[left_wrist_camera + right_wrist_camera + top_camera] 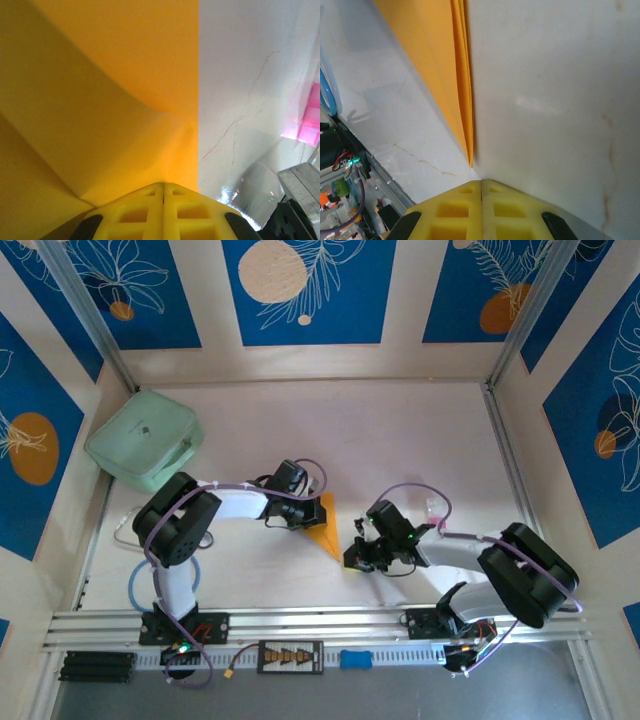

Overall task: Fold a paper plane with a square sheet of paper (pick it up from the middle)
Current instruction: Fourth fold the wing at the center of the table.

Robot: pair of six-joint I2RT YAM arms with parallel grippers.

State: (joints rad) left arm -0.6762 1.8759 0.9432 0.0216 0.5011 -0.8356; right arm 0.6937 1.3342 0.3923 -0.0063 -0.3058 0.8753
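The square sheet of paper (327, 529) lies folded into a narrow orange-yellow pointed shape, the paper plane, in the middle of the white table, its tip toward the near side. My left gripper (308, 517) is shut, its yellow fingertips (150, 200) resting on the paper's wide part (110, 90), near its right edge. My right gripper (354, 556) is shut too, with its closed tips (481, 182) just short of the paper's pointed end (445, 70), on bare table. The layered folds show along the paper's right edge in the right wrist view.
A mint-green case (145, 441) sits at the back left. A small pink object (311, 118) lies to the right, beyond the right arm's wrist. The metal rail (320, 621) runs along the near edge, and padded walls close in the sides.
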